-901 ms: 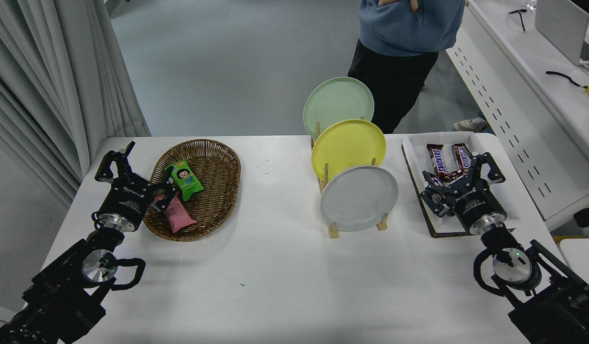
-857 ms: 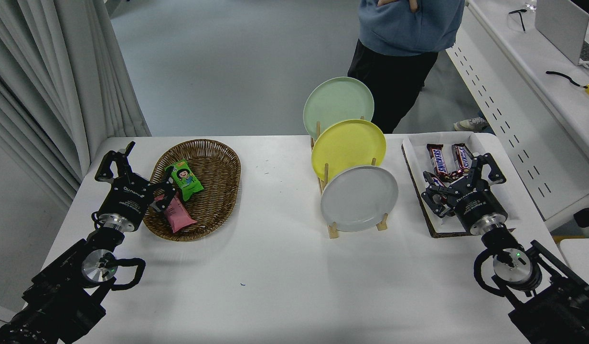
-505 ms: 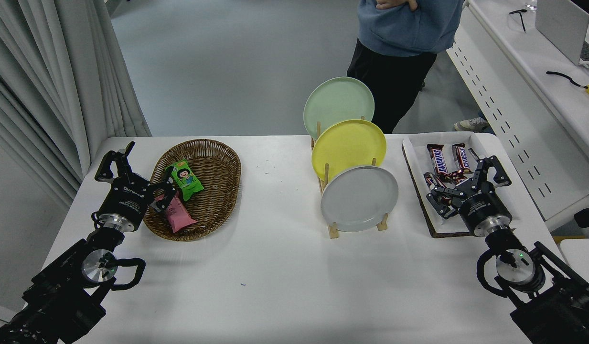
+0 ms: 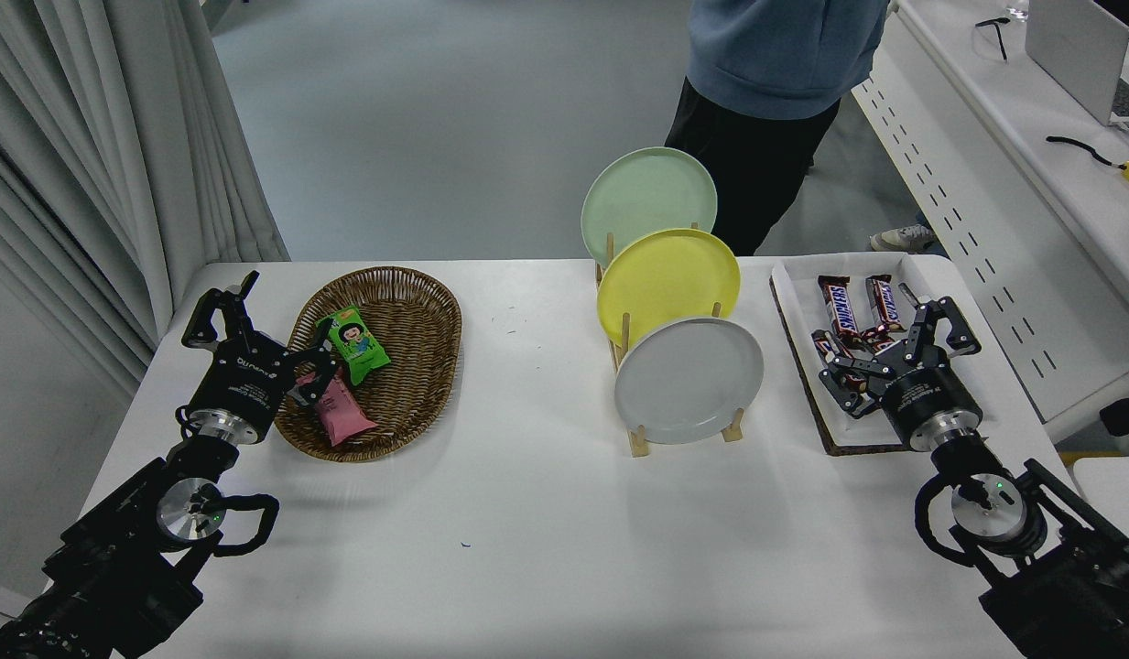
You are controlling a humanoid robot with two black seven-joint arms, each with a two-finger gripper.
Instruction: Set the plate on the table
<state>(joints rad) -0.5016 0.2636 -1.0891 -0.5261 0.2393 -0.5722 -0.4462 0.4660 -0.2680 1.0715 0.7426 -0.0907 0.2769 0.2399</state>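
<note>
The pale grey plate (image 4: 689, 380) stands upright in the front slot of a wooden rack (image 4: 639, 443) on the white table (image 4: 527, 513). A yellow plate (image 4: 668, 284) and a mint green plate (image 4: 648, 203) stand behind it in the same rack. My right gripper (image 4: 894, 343) is open and empty, over the tray to the right of the rack, a good hand's width from the grey plate. My left gripper (image 4: 257, 325) is open and parked at the left, beside the basket.
A wicker basket (image 4: 381, 361) with a green and a pink snack packet sits at the left. A white tray (image 4: 857, 352) with chocolate bars (image 4: 841, 307) lies under my right gripper. A person (image 4: 765, 91) stands at the far side. A side desk with a laptop (image 4: 1077, 46) is at the right.
My right gripper has shifted a little to the right over the tray. The person at the far side has moved slightly. The plates and left arm have not moved.
</note>
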